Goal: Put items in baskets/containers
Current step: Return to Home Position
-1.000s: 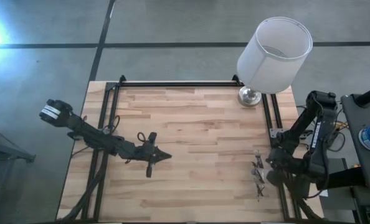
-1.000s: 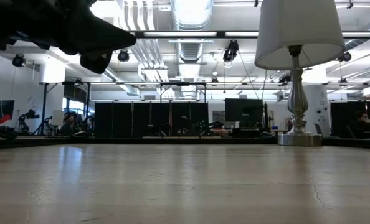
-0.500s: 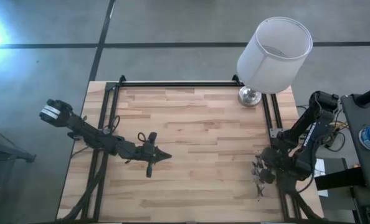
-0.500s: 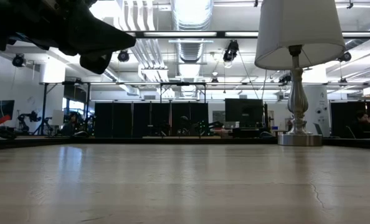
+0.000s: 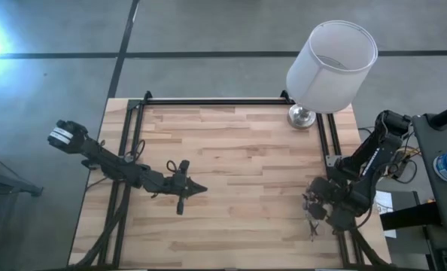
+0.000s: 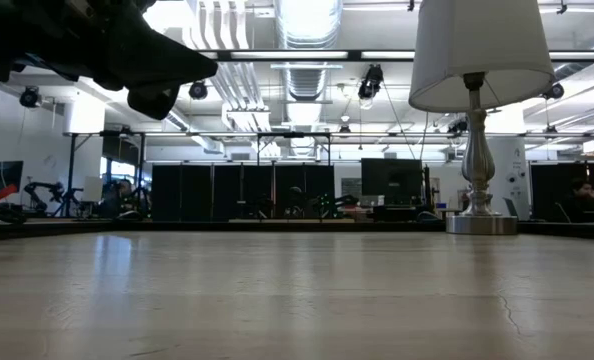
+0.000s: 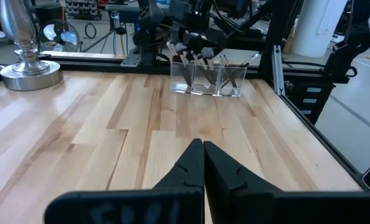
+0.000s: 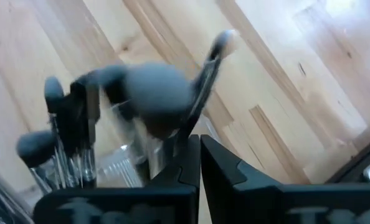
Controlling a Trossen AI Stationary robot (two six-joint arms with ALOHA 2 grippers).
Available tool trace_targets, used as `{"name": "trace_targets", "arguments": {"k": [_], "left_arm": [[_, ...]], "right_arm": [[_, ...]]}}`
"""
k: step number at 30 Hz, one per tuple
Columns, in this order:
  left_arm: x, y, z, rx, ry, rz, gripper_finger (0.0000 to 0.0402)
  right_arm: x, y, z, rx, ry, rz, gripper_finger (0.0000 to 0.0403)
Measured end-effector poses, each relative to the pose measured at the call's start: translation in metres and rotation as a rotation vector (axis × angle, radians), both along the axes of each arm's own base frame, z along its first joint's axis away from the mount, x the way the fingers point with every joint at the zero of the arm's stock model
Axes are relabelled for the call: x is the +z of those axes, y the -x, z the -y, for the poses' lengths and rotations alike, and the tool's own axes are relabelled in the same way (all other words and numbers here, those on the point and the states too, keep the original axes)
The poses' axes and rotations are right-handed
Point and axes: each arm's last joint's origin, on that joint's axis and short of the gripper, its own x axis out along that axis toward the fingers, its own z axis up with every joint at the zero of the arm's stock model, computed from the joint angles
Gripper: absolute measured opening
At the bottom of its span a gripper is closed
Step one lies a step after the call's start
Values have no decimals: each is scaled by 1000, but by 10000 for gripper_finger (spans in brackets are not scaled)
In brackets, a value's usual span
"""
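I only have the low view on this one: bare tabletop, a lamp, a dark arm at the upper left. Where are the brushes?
Observer: The brushes stand upright in a clear organizer near the right edge of the table, outside your frame.
Operator: Is the right hand anywhere near them?
Observer: Yes. The right hand is close above the organizer, with the brush heads right in front of its wrist camera.
Operator: And the dark arm I see?
Observer: That is the left arm. Its left hand is shut with nothing in it, raised over the table a little left of centre.
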Motion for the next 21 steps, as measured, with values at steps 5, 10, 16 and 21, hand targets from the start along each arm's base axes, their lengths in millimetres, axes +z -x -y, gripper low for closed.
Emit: {"name": "trace_targets", "arguments": {"k": [5, 10, 16, 21], "left_arm": [[0, 0, 0, 0, 0, 0, 0], [1, 1, -3, -88, -25, 2, 0], [-1, 4, -31, -174, -25, 5, 0], [-9, 5, -65, -168, -22, -23, 0]], "right_arm": [[2, -1, -1, 10, 8, 16, 8], [22, -4, -5, 61, 33, 37, 8], [54, -10, -5, 231, 107, 234, 8], [67, -10, 12, 323, 168, 404, 8]]}}
